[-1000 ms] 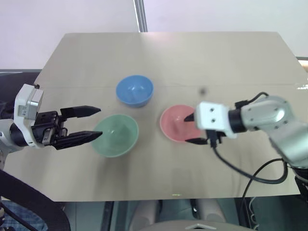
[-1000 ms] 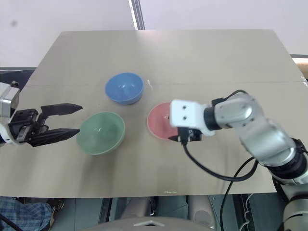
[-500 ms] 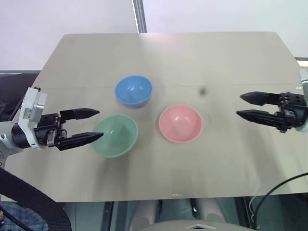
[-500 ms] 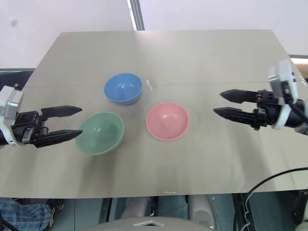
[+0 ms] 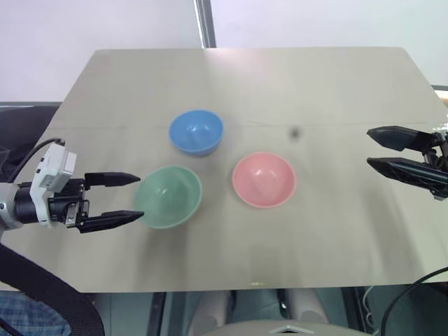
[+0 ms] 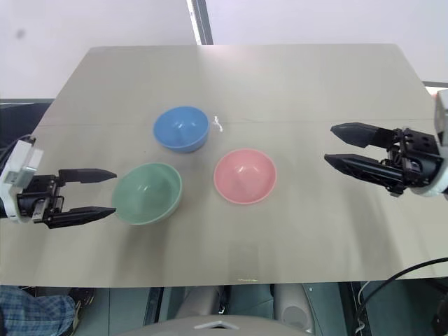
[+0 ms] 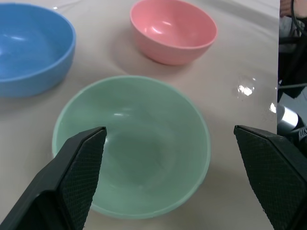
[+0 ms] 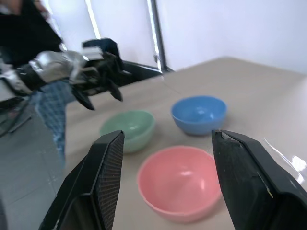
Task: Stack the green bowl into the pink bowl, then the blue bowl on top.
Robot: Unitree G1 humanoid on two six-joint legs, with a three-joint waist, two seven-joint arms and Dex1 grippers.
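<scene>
Three bowls stand apart on the tan table (image 5: 245, 77): the blue bowl (image 5: 196, 131) at the back, the green bowl (image 5: 168, 197) front left, the pink bowl (image 5: 263, 180) to its right. My left gripper (image 5: 136, 198) is open at the green bowl's left rim, its fingertips either side of that edge, nothing held; the left wrist view has the green bowl (image 7: 132, 143) between its fingers. Over the table's right edge my right gripper (image 5: 372, 148) is open and empty, pointing left toward the pink bowl (image 8: 182, 183) from well away.
A metal post (image 5: 204, 23) rises behind the table's far edge against a pale wall. The table's front edge (image 5: 252, 285) runs well below the bowls.
My right arm has swung away from the pink bowl to the table's right side and now points left. My left gripper has sunk slightly beside the green bowl. The bowls have not moved.
</scene>
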